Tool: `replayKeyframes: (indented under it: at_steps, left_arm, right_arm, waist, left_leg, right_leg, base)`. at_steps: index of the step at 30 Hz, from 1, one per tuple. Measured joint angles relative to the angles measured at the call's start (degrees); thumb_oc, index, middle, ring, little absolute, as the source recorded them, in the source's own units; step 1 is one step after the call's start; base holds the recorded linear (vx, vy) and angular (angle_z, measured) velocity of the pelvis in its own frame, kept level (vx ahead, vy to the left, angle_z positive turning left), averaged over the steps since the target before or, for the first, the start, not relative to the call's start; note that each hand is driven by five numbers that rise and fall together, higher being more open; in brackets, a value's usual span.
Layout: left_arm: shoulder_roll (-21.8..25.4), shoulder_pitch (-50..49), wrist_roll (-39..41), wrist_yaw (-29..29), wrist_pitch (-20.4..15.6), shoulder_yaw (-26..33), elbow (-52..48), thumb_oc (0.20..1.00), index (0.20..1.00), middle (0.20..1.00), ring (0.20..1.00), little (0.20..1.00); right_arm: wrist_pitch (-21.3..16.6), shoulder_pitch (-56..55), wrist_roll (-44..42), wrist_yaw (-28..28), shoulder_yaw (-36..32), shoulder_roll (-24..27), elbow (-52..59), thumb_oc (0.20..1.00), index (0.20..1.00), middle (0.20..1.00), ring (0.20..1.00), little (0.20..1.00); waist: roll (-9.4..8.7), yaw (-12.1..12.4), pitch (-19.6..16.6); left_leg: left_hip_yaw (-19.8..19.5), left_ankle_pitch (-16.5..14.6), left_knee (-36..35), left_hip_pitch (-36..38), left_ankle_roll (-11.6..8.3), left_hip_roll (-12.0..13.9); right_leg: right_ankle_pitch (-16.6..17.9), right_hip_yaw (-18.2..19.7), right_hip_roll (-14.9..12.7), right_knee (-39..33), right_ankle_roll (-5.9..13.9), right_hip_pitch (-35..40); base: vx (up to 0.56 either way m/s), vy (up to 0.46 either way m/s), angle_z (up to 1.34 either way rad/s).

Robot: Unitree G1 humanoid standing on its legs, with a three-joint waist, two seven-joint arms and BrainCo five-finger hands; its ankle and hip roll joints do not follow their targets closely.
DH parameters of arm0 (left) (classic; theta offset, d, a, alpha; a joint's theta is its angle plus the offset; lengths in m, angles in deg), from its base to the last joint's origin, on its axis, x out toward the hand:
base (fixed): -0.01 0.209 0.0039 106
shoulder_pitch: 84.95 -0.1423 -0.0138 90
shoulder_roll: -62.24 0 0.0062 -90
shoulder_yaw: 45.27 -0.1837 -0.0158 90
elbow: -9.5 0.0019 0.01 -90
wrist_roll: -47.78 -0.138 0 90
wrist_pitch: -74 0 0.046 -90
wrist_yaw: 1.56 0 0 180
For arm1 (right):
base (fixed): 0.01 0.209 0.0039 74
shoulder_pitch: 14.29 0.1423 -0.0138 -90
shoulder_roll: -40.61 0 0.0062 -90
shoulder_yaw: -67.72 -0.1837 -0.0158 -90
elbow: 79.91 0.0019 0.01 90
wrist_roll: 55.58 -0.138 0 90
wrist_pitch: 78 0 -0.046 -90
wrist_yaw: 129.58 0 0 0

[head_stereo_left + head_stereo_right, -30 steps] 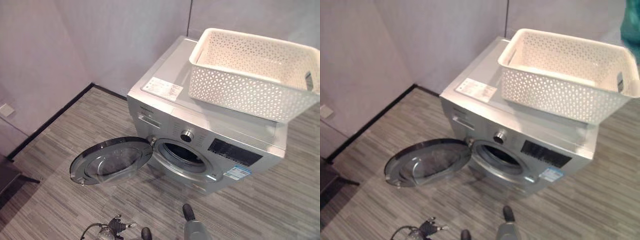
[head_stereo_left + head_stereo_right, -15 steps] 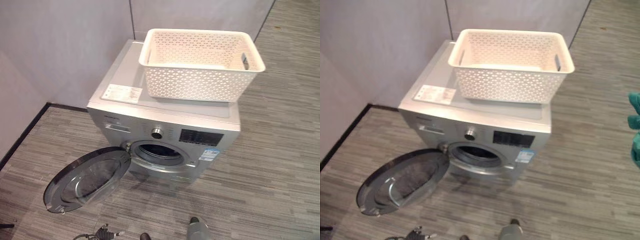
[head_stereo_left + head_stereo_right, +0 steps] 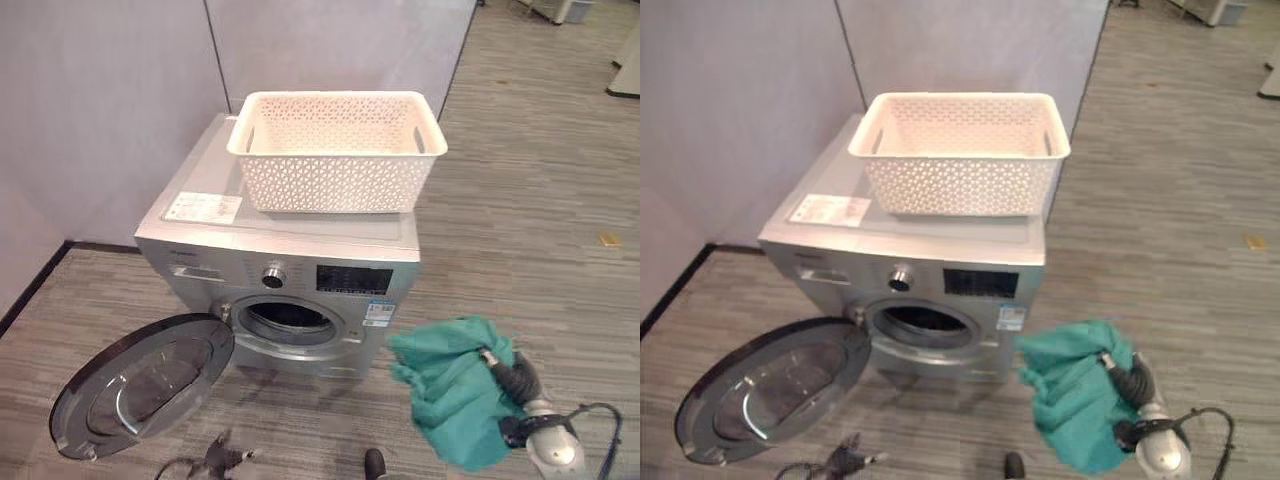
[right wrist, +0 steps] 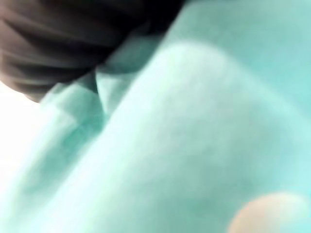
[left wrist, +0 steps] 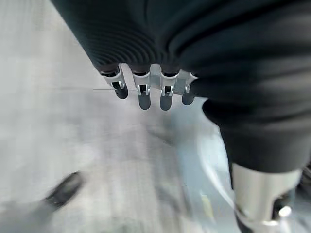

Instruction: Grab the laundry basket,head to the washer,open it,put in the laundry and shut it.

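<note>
A silver washer (image 3: 200, 245) stands against the partition with its round door (image 3: 140, 380) swung wide open to the left. Its drum opening (image 3: 290, 318) is dark and uncovered. On the washer's top sits the white perforated laundry basket (image 3: 330, 180); nothing shows above its rim. A green cloth (image 3: 445, 385) hangs bunched from my right hand (image 3: 515, 375), in front of the washer's right corner and just right of the drum opening. In the right wrist view the cloth (image 4: 194, 121) lies close against the hand. My left hand (image 5: 145, 97) hangs over the floor with relaxed fingers, holding nothing.
Grey partition walls (image 3: 100, 100) close in the washer at the back and left. Striped grey floor (image 3: 540, 200) stretches away to the right, with a small yellowish scrap (image 3: 608, 238) on it. The open door takes up floor at the front left.
The camera has swung, so the washer now shows more front-on. My right hand with the green cloth has come down from the right edge to the washer's front right.
</note>
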Motion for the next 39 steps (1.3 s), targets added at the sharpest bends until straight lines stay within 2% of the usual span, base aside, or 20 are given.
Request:
replayKeyframes:
  at_steps: [2,4,5,6,12,14,17,21,28,32,39]
  left_arm:
    - [0.80,1.65,-3.47,-0.49,-2.89,-2.63,-2.77,1.000,1.000,1.000,1.000,1.000]
    - [-0.41,3.45,-4.54,-0.85,-3.37,-1.96,-2.78,1.000,1.000,1.000,1.000,1.000]
    - [2.85,4.44,-6.91,-1.21,-3.44,-6.51,-6.99,1.000,1.000,1.000,1.000,1.000]
    - [3.73,5.14,-8.28,-1.16,-4.78,-7.71,-8.40,1.000,1.000,1.000,1.000,1.000]
    - [1.92,10.01,-8.47,-1.43,-7.72,-10.41,-10.70,1.000,1.000,1.000,1.000,1.000]
    - [2.06,12.51,-7.56,-1.00,-8.00,-13.48,-12.08,1.000,1.000,1.000,1.000,1.000]
    - [1.32,14.74,-7.28,1.24,-8.06,-16.53,-12.11,1.000,1.000,1.000,1.000,1.000]
    - [-1.29,15.50,-4.90,3.29,-7.86,-17.10,-11.67,1.000,1.000,1.000,1.000,1.000]
    - [-7.42,21.79,3.29,2.34,-5.29,-18.26,-11.74,1.000,1.000,1.000,1.000,1.000]
    - [-8.51,24.33,4.22,0.94,-4.16,-19.42,-12.29,1.000,1.000,1.000,1.000,1.000]
    - [-8.52,25.88,11.78,0.91,-3.70,-21.58,-13.45,1.000,1.000,1.000,1.000,1.000]
  right_arm:
    - [-1.24,0.28,-2.21,2.35,4.10,0.10,-0.62,0.200,0.200,0.200,0.200,0.200]
    - [-1.75,0.99,-3.36,3.35,4.34,-0.13,-0.72,0.200,0.200,0.200,0.200,0.200]
    - [-1.97,2.72,-6.14,3.85,6.23,0.13,-1.36,0.200,0.200,0.200,0.200,0.200]
    - [-2.39,3.17,-7.15,4.40,7.05,0.34,-1.34,0.200,0.200,0.200,0.200,0.200]
    - [-3.57,7.08,-13.88,5.29,10.91,1.08,-1.40,0.200,0.200,0.200,0.200,0.200]
    - [-3.58,8.46,-16.82,5.31,11.64,2.99,-1.22,0.200,0.200,0.200,0.200,0.200]
    - [-3.57,11.80,-18.36,5.33,13.25,5.04,-0.60,0.200,0.200,0.200,0.200,0.200]
    - [-3.65,15.77,-20.87,5.33,15.61,5.72,1.47,0.200,0.200,0.200,0.200,0.200]
    - [-3.67,17.85,-23.08,3.69,15.84,5.70,3.56,0.200,0.200,0.200,0.200,0.200]
    - [-3.66,18.12,-24.57,2.43,15.69,5.69,3.68,0.200,0.200,0.200,0.200,0.200]
    - [-3.67,19.07,-25.66,1.25,15.30,5.67,3.71,0.200,0.200,0.200,0.200,0.200]
  waist:
    - [0.03,1.19,0.08]
    - [0.55,1.64,0.13]
    - [0.39,1.83,0.73]
    - [0.30,2.06,0.88]
    - [-0.19,2.60,2.31]
    - [-0.22,2.54,2.92]
    - [-0.30,2.43,3.86]
    - [-0.41,2.25,4.32]
    - [-0.54,2.20,6.55]
    - [-0.15,1.92,6.85]
    - [-0.11,0.85,6.87]
  left_leg:
    - [-0.20,0.00,-0.04,0.02,-0.01,-0.14]
    - [-0.30,-0.04,-0.04,0.01,0.04,-0.34]
    - [-0.41,-0.04,-0.04,0.43,0.05,-0.32]
    - [-0.82,-0.04,-0.04,0.34,0.06,-0.29]
    - [-2.65,0.37,-0.02,-0.68,0.20,-0.22]
    - [-3.46,0.51,-0.03,-1.73,0.19,-0.23]
    - [-3.56,0.71,-0.02,-2.33,0.20,-0.25]
    - [-3.09,0.71,-0.02,-2.63,0.21,-0.06]
    - [-4.66,0.82,-0.02,-3.83,0.34,-0.20]
    - [-5.09,0.82,-0.02,-4.17,0.34,-0.19]
    - [-6.02,0.83,-0.01,-4.52,0.34,-0.27]
  right_leg:
    - [-0.01,-0.46,0.04,0.15,-0.06,0.09]
    - [0.06,-0.47,-0.02,0.16,0.02,0.19]
    - [0.07,-0.59,-0.11,-0.04,0.04,0.69]
    - [0.06,-0.80,-0.11,-0.02,0.03,0.82]
    - [-0.15,-2.50,-0.06,-0.03,0.07,0.82]
    - [-0.24,-3.68,-0.18,-0.04,0.06,0.30]
    - [-0.06,-3.73,-0.12,-0.02,-0.06,-0.29]
    - [-0.04,-3.45,0.12,0.42,-0.10,-1.00]
    - [-0.28,-4.48,-0.07,0.13,-0.02,-1.24]
    - [-0.46,-5.09,-0.07,0.44,-0.10,-1.24]
    - [-0.51,-5.69,-0.19,0.45,-0.16,-1.11]
  base:
    - [0.01,-0.039,0.16]
    - [0.02,-0.055,0.04]
    - [-0.02,-0.050,0.05]
    - [-0.03,-0.038,0.12]
    - [-0.02,-0.033,0.16]
    - [-0.02,-0.031,0.17]
    - [-0.01,-0.013,0.04]
    - [-0.01,-0.020,-0.07]
    - [-0.01,-0.024,0.10]
    - [0.03,-0.007,0.07]
    - [0.02,0.002,0.06]
